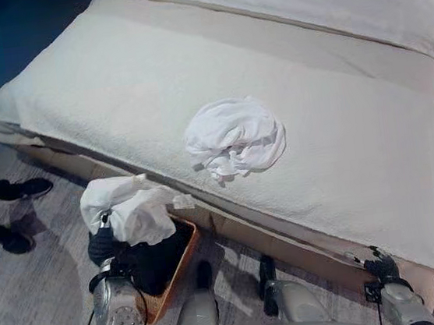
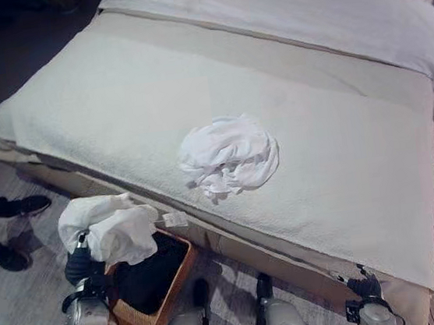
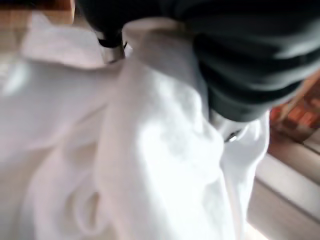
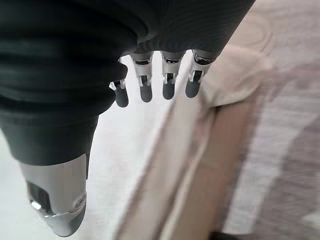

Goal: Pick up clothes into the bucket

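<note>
We see our left hand [image 1: 103, 246] low by the side of the bed, just left of the brown woven basket [image 1: 183, 262]. The soft white crumpled cloth [image 1: 128, 212] is bunched up on top of this hand and hangs over the basket's far left corner. In the left wrist view the white cloth wraps around our fingers [image 3: 114, 50], so the hand has hold of it. It is puffy and full of folds, with a little tag at one edge.

A second white cloth, rolled into a round messy ball [image 1: 235, 138], lies on the big cream bed cover [image 1: 114, 88], near the bed's edge and well apart from the basket. Something dark already lies inside the basket [image 1: 156, 263].

Our right hand [image 4: 155, 85] hangs by the bed's corner with its fingers straight and loose, holding nothing.

A person's black shoes [image 1: 12, 190] stand on the grey floor [image 1: 30, 309] next to the bed.
</note>
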Controlling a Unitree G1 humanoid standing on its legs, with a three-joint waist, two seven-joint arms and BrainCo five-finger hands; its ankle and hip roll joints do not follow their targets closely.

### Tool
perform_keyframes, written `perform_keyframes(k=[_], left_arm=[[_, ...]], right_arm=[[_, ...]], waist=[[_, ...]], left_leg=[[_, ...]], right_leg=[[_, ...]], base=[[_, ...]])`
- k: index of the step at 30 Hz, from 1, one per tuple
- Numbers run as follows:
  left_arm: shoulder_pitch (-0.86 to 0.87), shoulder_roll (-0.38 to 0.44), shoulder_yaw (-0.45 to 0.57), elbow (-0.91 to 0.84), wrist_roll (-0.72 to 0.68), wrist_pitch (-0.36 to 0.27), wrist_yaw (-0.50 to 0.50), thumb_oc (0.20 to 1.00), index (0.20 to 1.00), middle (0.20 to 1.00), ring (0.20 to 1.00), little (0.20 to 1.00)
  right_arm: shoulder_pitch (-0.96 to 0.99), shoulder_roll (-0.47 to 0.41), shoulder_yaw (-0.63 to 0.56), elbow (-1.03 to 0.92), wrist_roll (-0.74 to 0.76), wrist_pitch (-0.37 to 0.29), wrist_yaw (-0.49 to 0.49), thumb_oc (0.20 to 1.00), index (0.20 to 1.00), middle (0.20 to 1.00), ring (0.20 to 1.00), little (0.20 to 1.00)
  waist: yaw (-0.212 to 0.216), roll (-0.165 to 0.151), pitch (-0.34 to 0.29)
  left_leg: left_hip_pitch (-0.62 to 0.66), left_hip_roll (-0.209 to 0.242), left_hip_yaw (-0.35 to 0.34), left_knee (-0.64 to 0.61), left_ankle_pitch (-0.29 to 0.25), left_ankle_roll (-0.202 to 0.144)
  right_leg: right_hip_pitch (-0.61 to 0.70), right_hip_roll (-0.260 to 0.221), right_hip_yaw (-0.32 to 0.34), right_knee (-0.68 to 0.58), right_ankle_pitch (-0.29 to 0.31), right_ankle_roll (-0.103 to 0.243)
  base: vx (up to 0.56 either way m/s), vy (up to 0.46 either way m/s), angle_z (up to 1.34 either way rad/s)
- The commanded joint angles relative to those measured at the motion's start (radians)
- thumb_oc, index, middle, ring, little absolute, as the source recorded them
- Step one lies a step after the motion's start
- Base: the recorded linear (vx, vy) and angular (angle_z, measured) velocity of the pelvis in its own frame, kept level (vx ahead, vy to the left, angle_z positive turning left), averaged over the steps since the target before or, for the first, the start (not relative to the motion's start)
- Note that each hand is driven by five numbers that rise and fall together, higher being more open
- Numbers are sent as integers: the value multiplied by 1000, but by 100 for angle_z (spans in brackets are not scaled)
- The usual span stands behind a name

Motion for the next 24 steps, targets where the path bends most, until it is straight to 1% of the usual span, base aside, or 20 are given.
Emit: perform_keyframes(k=[1, 3, 4, 5, 6, 7, 9, 11, 16, 18, 19, 20, 21, 22, 24], left_arm=[[1, 56, 45, -22, 110, -77, 35, 200, 200, 200, 200, 200], [-27, 81, 62, 85, 167, -85, 87, 200, 200, 200, 200, 200], [-31, 82, 62, 88, 167, -87, 87, 200, 200, 200, 200, 200], [-43, 91, 68, 128, 194, -86, 113, 200, 200, 200, 200, 200], [-74, 118, 67, 191, 242, -90, 146, 200, 200, 200, 200, 200], [-76, 118, 67, 192, 242, -90, 146, 200, 200, 200, 200, 200], [-110, 143, 62, 249, 283, -94, 179, 200, 200, 200, 200, 200], [-164, 173, 45, 327, 322, -94, 210, 200, 200, 200, 200, 200], [-245, 254, -8, 421, 457, -76, 288, 200, 200, 200, 200, 200], [-286, 280, -28, 484, 486, -63, 308, 200, 200, 200, 200, 200], [-298, 292, -34, 495, 490, -66, 318, 200, 200, 200, 200, 200], [-309, 301, -42, 510, 505, -57, 335, 200, 200, 200, 200, 200], [-326, 315, -47, 531, 526, -48, 348, 200, 200, 200, 200, 200], [-330, 324, -56, 539, 558, -29, 370, 200, 200, 200, 200, 200], [-343, 330, -66, 529, 606, 3, 414, 200, 200, 200, 200, 200]], right_arm=[[-28, -35, -3, -10, -19, -33, -36, 1000, 1000, 1000, 1000, 1000], [-31, -40, -3, -5, -13, -40, -50, 1000, 1000, 1000, 1000, 1000], [-33, -40, -4, -4, -12, -41, -50, 1000, 1000, 1000, 1000, 1000], [-38, -43, 0, -11, -8, -44, -57, 1000, 1000, 1000, 1000, 1000], [-49, -46, 4, -20, -2, -52, -68, 1000, 1000, 1000, 1000, 1000], [-50, -46, 4, -20, -2, -52, -68, 1000, 1000, 1000, 1000, 1000], [-64, -53, 11, -32, 6, -62, -82, 1000, 1000, 1000, 1000, 1000], [-85, -59, 21, -40, 16, -74, -93, 1000, 1000, 1000, 1000, 1000], [-143, -78, 53, -93, 39, -104, -122, 1000, 1000, 1000, 1000, 1000], [-158, -84, 64, -118, 50, -115, -129, 1000, 1000, 1000, 1000, 1000], [-166, -87, 68, -125, 55, -120, -136, 1000, 1000, 1000, 1000, 1000], [-171, -90, 79, -139, 64, -127, -138, 1000, 1000, 1000, 1000, 1000], [-180, -91, 83, -154, 65, -130, -143, 1000, 1000, 1000, 1000, 1000], [-182, -96, 93, -172, 65, -132, -146, 1000, 1000, 1000, 1000, 1000], [-202, -96, 107, -192, 82, -136, -159, 1000, 1000, 1000, 1000, 1000]], waist=[[3, -32, 15], [6, -23, 55], [5, -24, 54], [5, -23, 73], [4, -23, 93], [4, -23, 92], [2, -25, 118], [-3, -27, 144], [-18, -38, 203], [-28, -44, 205], [-30, -47, 205], [-35, -50, 205], [-39, -54, 205], [-44, -57, 205], [-52, -66, 205]], left_leg=[[-91, -52, -50, 155, -87, 18], [-138, -60, -60, 193, -90, 21], [-143, -61, -61, 197, -91, 21], [-159, -62, -60, 217, -98, 22], [-192, -65, -60, 244, -101, 23], [-194, -65, -60, 246, -101, 23], [-230, -70, -60, 281, -105, 24], [-272, -73, -59, 321, -111, 26], [-376, -77, -49, 417, -128, 27], [-431, -77, -43, 451, -133, 27], [-456, -76, -43, 468, -137, 28], [-467, -74, -44, 495, -173, 26], [-509, -75, -40, 502, -143, 27], [-514, -70, -39, 524, -179, 26], [-567, -65, -32, 553, -187, 27]], right_leg=[[22, -69, -7, 62, -36, 41], [-22, -83, -8, 115, -47, 35], [-27, -84, -8, 120, -49, 35], [-47, -88, -7, 146, -58, 33], [-79, -95, -6, 176, -65, 31], [-81, -96, -6, 178, -66, 31], [-115, -103, -2, 213, -73, 28], [-153, -110, 3, 249, -82, 26], [-260, -113, 27, 338, -100, 19], [-313, -113, 33, 366, -105, 18], [-339, -115, 38, 381, -110, 17], [-351, -110, 50, 409, -141, 23], [-391, -113, 46, 410, -114, 16], [-397, -108, 54, 429, -144, 23], [-452, -105, 60, 449, -147, 24]], base=[[-105, 23, 19], [-105, 23, 20], [-99, 19, 17], [-94, 16, 16], [-93, 15, 13], [-100, 21, 11], [-91, 14, 7], [-100, 16, 6], [-99, 29, -1], [-70, 34, -7], [33, 16, -7], [-44, 33, -7], [41, 21, -3], [-39, 38, -1], [17, 37, -7]])
